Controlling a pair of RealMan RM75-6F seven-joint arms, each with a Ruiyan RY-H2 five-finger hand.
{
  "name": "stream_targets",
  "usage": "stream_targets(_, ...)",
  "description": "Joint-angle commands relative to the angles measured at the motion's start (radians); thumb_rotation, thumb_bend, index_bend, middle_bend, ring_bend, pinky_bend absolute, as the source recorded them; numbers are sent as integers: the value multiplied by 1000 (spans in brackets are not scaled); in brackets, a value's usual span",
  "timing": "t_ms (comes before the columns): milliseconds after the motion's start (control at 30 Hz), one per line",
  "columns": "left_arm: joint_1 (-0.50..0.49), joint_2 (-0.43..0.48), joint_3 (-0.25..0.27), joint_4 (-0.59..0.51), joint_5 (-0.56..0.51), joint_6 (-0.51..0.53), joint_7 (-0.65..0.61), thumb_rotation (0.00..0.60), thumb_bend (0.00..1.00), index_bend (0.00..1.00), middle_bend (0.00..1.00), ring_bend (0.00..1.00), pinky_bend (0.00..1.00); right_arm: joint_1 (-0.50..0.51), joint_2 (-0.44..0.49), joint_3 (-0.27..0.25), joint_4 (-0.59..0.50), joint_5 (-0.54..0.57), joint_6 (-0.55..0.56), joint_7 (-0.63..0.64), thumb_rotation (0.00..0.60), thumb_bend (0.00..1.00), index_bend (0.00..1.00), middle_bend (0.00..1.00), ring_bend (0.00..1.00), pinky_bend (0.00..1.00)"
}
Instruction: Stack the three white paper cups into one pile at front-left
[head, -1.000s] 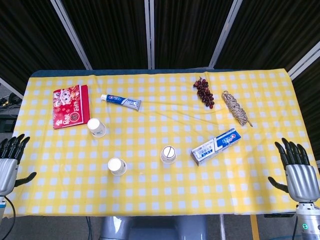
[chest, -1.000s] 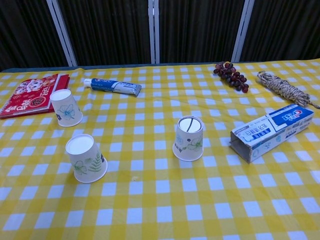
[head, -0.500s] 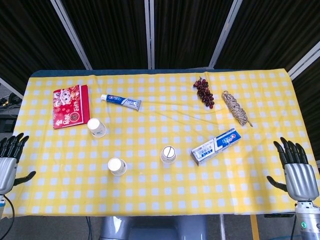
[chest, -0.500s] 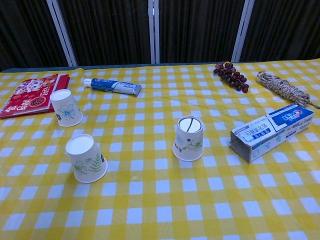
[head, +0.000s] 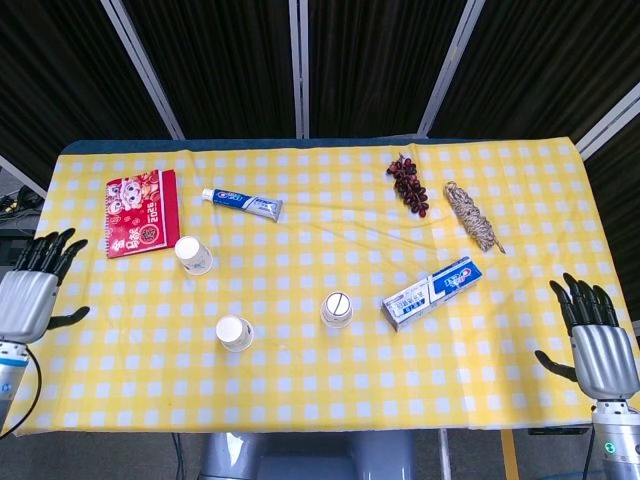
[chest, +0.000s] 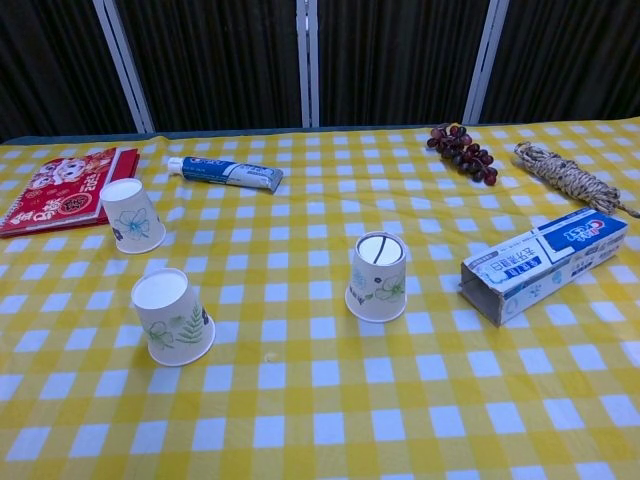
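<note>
I note three paper cups (chest: 171, 317) (chest: 131, 215) (chest: 378, 278) standing apart, inverted, on the table (head: 300, 385); my left robot hand (head: 35, 290) and right robot hand (head: 593, 340) hang empty, fingers spread.

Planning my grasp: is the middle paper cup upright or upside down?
Upside down: the middle paper cup stands on its wide mouth, narrow base up.

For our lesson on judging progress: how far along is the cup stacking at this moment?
Done: nothing. The three cups stand apart, upside down: one by the notebook, one at front-left, one mid-table. In hand: nothing; the left hand and right hand hover open at the table's edges. Left: all the stacking, at front-left.
</note>
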Motion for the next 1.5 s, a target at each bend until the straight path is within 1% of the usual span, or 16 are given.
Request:
stream_targets(33, -89, 22, -42, 15, -31, -106, 31, 600, 86, 204, 0, 29, 107, -1, 2, 1, -1, 0, 2, 6, 600, 8, 58, 0, 0, 0)
stream_targets(167, -161, 5, -64, 32, -77, -200, 74, 600, 89, 232, 0, 42, 116, -3, 8, 5, 2, 7, 5, 25, 600, 8, 62, 0, 0, 0)
stream_targets(300, -224, -18, -73, 54, -132, -294, 120, 600, 90, 211, 0, 42, 117, -5, 13, 10, 6, 16, 5, 47, 600, 8, 67, 0, 0, 0)
stream_targets(367, -249, -30, -75, 67, -156, -327, 144, 600, 92, 191, 0, 34, 113, -5, 15, 11, 7, 18, 4, 54, 600, 8, 68, 0, 0, 0)
stream_targets(567, -339, -68, -72, 107, -250, -472, 214, 600, 108, 168, 0, 9, 109, -4, 17, 15, 14, 25, 0, 73, 600, 8, 71, 0, 0, 0)
stream_targets(667, -381, -98, -65, 133, -299, -515, 270, 600, 111, 167, 0, 8, 109, -5, 17, 17, 18, 32, -3, 85, 600, 8, 72, 0, 0, 0)
stream_targets(767, -410, -129, -59, 159, -342, -534, 316, 600, 112, 180, 0, 8, 109, -4, 19, 20, 24, 40, -8, 96, 600, 8, 73, 0, 0, 0)
stream_targets(933, -459, -188, -53, 217, -415, -553, 378, 600, 113, 227, 0, 8, 109, -4, 21, 25, 31, 48, -9, 111, 600, 8, 75, 0, 0, 0)
stream_targets(1067, -483, -218, -51, 246, -456, -564, 400, 600, 112, 231, 0, 8, 109, -4, 21, 29, 37, 56, -11, 118, 600, 7, 75, 0, 0, 0)
stream_targets(1333, -524, -295, -27, 336, -524, -574, 432, 600, 113, 238, 0, 7, 109, -2, 19, 35, 51, 75, -24, 134, 600, 8, 76, 0, 0, 0)
stream_targets(1467, -536, -328, -27, 373, -528, -571, 412, 600, 187, 244, 0, 1, 108, -1, 18, 35, 54, 78, -29, 137, 600, 8, 76, 0, 0, 0)
stream_targets(1500, -538, -336, -26, 382, -524, -569, 404, 600, 187, 248, 0, 1, 108, 0, 17, 35, 55, 79, -31, 137, 600, 8, 76, 0, 0, 0)
